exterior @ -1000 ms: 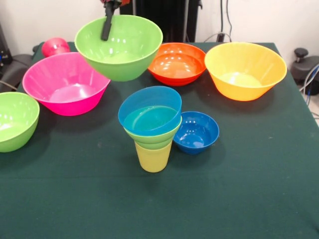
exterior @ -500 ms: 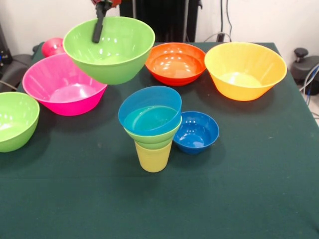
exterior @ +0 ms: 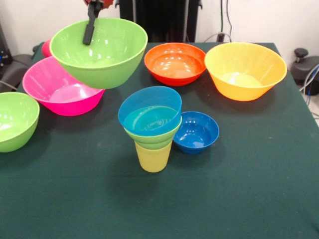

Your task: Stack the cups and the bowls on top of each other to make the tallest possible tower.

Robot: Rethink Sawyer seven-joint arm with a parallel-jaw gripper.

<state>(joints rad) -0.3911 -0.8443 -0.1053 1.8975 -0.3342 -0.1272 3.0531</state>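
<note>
A large lime green bowl (exterior: pixel 99 52) hangs tilted in the air at upper left, above the pink bowl (exterior: pixel 60 92). My gripper (exterior: pixel 90 25) comes down from the top edge and is shut on the far rim of that green bowl, one dark finger inside it. The tower (exterior: pixel 151 127) stands mid-table: a pale yellow cup (exterior: pixel 153 158) at the base, small green bowls nested on it, a light blue bowl (exterior: pixel 149 109) on top. The red cup (exterior: pixel 47 48) peeks out behind the held bowl.
A dark blue bowl (exterior: pixel 196 132) sits touching the tower's right side. An orange-red bowl (exterior: pixel 175 62) and a yellow-orange bowl (exterior: pixel 245 69) stand at the back right. Another lime green bowl (exterior: pixel 15 119) rests at the left edge of the green cloth.
The gripper has carried the large green bowl leftward and a little toward the camera, and the bowl now covers more of the pink bowl and the red cup. Everything on the table stayed put.
</note>
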